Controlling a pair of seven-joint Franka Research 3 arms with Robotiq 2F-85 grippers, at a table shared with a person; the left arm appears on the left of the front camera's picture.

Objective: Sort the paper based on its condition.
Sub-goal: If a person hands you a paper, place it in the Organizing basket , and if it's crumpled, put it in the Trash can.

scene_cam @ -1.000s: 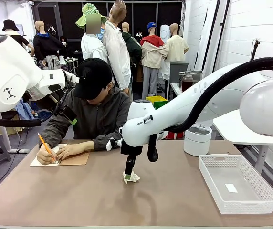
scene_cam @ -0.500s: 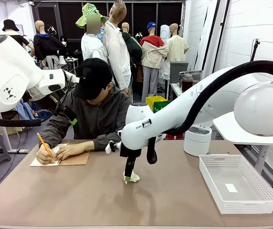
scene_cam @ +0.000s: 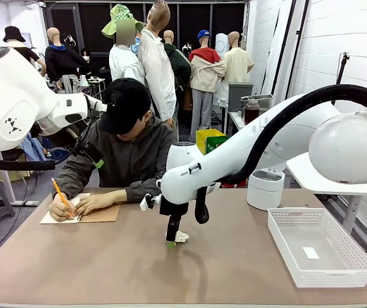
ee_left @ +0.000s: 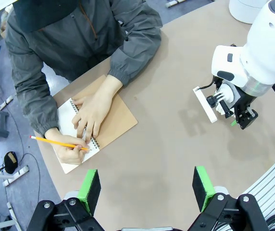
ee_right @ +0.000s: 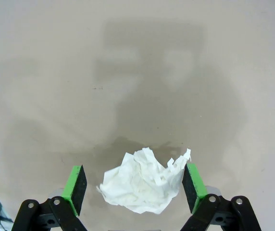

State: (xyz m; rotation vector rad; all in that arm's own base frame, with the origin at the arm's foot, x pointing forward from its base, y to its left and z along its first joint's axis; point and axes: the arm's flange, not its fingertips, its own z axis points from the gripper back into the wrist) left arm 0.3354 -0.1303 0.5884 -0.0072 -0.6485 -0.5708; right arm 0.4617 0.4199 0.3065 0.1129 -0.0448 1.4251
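The left arm (scene_cam: 17, 96) and right arm (scene_cam: 235, 154) are glossy white, rounded shells; a thick black cable (scene_cam: 344, 90) arcs above the right jaws. Both jaws are black with green pads (ee_right: 76, 185), round screws (ee_right: 30, 204) beneath. The person (scene_cam: 122, 138) wears a black cap (scene_cam: 127, 102) and grey jacket (scene_cam: 138, 160).

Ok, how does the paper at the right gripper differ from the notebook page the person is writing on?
The crumpled paper is a loose wad; the notebook page lies flat in its spiral binding. The crumpled paper sits between the right gripper's open fingers; the notebook page is under the person's hands. Both are white.
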